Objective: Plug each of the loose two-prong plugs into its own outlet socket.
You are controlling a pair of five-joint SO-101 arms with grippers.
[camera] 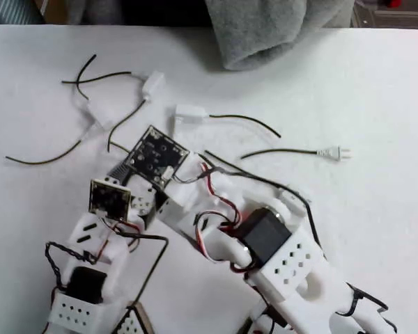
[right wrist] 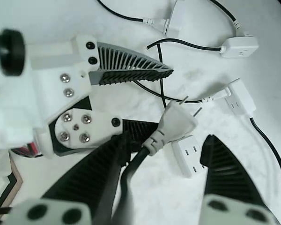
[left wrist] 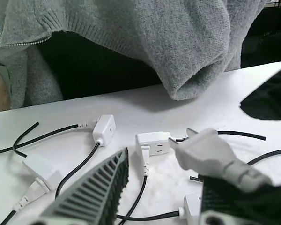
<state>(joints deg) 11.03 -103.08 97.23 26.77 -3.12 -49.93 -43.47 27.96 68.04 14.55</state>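
A white two-prong plug (left wrist: 206,152) lies along one finger (left wrist: 243,201) of my left gripper (left wrist: 164,173), which is open; its other ribbed finger (left wrist: 93,192) stands well apart. The prongs point toward a white outlet socket (left wrist: 154,143) on the table. My right gripper (right wrist: 166,140) is open too and straddles the same plug (right wrist: 175,124) and its black cable (right wrist: 131,173). Another socket (right wrist: 187,154) lies just below the plug. A second loose plug (camera: 334,152) with a black cord rests on the table at the right.
More white sockets (camera: 153,82) (camera: 189,111) with short black cords lie scattered toward the table's far left. A grey sweater (camera: 265,28) hangs over the far edge. Both arms crowd the near centre, their wrist cameras (camera: 155,154) (camera: 110,197) close together.
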